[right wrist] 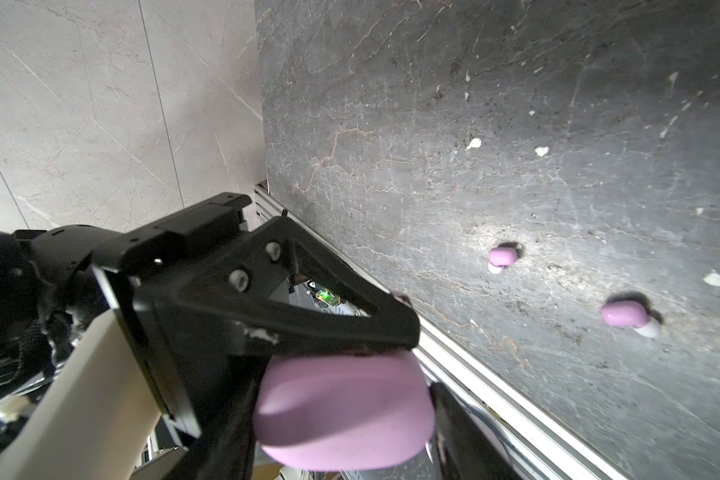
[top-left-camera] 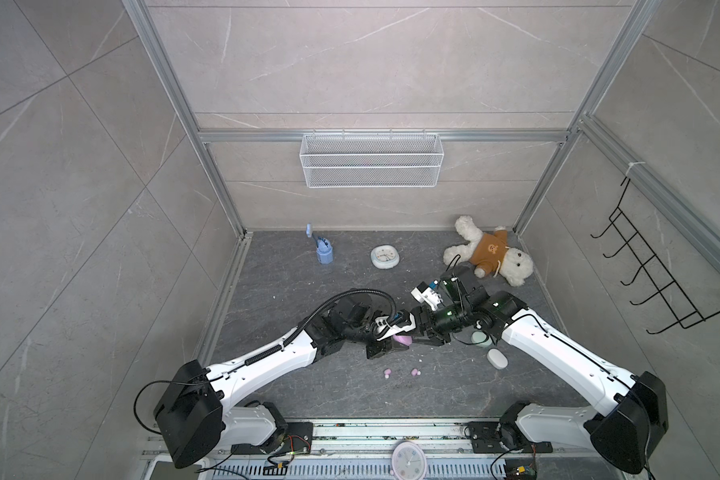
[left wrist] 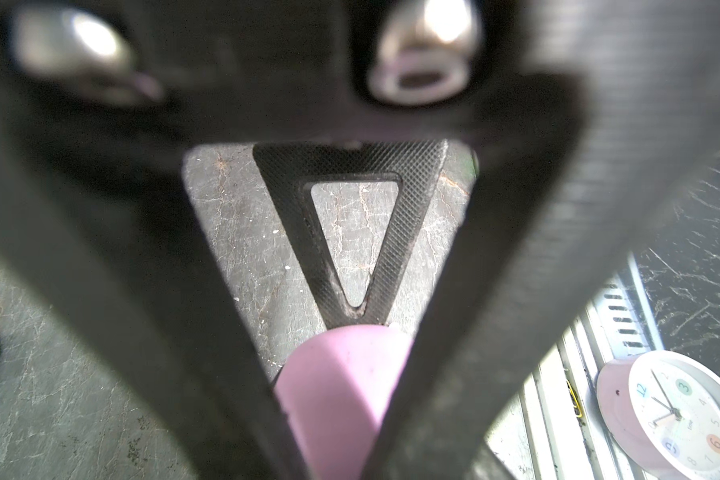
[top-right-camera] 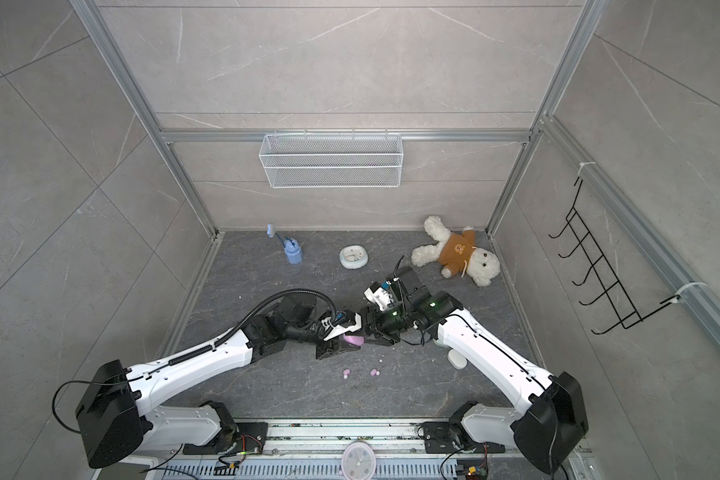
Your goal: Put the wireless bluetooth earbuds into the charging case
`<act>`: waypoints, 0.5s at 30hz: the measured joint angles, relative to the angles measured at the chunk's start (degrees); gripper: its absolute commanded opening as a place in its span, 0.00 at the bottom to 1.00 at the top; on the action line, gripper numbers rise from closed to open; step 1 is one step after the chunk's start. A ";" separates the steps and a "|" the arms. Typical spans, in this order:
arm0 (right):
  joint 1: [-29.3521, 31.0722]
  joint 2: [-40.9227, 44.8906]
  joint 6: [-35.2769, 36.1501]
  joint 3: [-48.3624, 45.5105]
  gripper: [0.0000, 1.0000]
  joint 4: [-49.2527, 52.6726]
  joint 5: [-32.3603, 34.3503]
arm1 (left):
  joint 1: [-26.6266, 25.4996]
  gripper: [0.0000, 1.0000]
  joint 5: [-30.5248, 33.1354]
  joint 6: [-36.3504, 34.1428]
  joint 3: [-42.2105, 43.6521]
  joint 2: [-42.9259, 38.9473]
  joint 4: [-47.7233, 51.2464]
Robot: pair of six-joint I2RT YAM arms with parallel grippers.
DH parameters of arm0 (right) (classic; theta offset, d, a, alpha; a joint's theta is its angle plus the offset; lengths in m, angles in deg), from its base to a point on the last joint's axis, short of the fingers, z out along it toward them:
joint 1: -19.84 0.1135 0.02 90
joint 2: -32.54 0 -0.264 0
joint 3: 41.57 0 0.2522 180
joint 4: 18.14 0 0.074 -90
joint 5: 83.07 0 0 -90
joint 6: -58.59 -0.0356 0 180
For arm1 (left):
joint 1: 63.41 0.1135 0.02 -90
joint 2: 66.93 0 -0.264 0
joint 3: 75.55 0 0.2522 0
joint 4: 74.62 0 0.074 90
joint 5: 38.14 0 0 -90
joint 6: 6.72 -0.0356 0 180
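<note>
A pink charging case [top-left-camera: 405,340] [top-right-camera: 354,339] hangs just above the dark floor, mid-scene, lid closed. My left gripper [top-left-camera: 398,343] [left wrist: 341,453] is shut on its flat faces. The right gripper [top-left-camera: 417,338] [right wrist: 341,436] meets it from the opposite side, and in the right wrist view the case [right wrist: 346,411] sits between its two fingers, which lie against the case's edges. Two pink wireless bluetooth earbuds [top-left-camera: 387,374] [top-left-camera: 415,372] lie loose on the floor in front of the grippers. The right wrist view shows them too, one earbud [right wrist: 503,256] nearer than the other earbud [right wrist: 624,313].
A white case [top-left-camera: 497,358] and a mint case [top-left-camera: 481,338] lie under my right forearm. At the back stand a blue bottle [top-left-camera: 324,249], a small clock [top-left-camera: 385,257] and a teddy bear [top-left-camera: 487,251]. A pink clock [top-left-camera: 408,459] rests on the front rail. White crumbs dot the floor.
</note>
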 measured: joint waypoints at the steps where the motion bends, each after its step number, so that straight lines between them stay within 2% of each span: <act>1: 0.00 0.00 0.00 0.00 0.56 0.07 -0.02 | 0.00 0.43 -0.04 -0.02 -0.02 0.00 0.11; 11: 0.00 -0.04 0.00 0.02 0.56 0.70 -0.24 | -0.22 0.41 -0.28 -0.33 -0.07 0.13 0.46; 15: 0.00 -0.04 0.00 0.02 0.60 0.92 -0.42 | -0.26 0.35 -0.44 -0.57 -0.28 0.17 0.87</act>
